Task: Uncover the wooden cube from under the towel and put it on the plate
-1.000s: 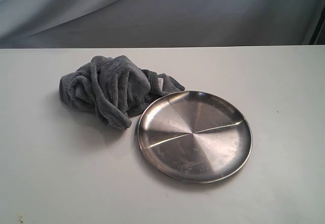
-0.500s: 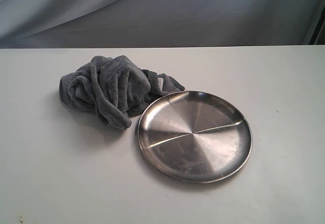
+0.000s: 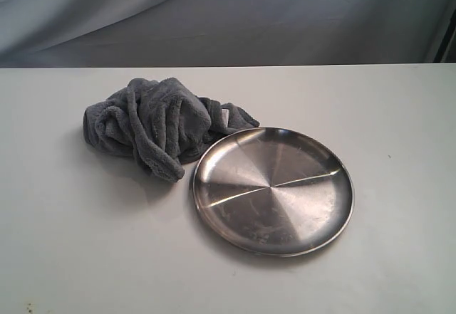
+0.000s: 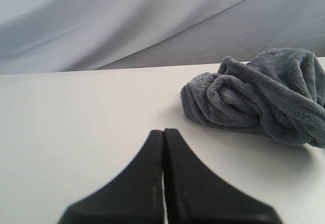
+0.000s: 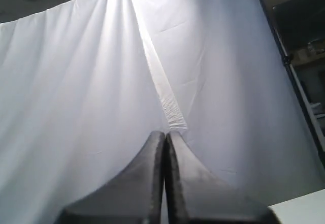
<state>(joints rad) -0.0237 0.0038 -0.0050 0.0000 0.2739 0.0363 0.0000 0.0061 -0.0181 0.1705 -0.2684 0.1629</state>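
Observation:
The dark grey towel (image 3: 160,123) lies bunched in thick folds on the white table, touching the far left rim of the steel plate (image 3: 273,190), which holds nothing. The wooden cube is hidden; no part of it shows. Neither arm appears in the exterior view. In the left wrist view my left gripper (image 4: 163,131) is shut and empty, low over the table, with the towel (image 4: 264,102) some way ahead and to one side. My right gripper (image 5: 165,133) is shut and empty too, pointing up at a white curtain, away from the table.
A pale curtain (image 3: 228,15) hangs behind the table's far edge (image 3: 228,66). Bare white tabletop (image 3: 92,243) surrounds the towel and plate. A dark frame (image 5: 294,82) stands beside the curtain in the right wrist view.

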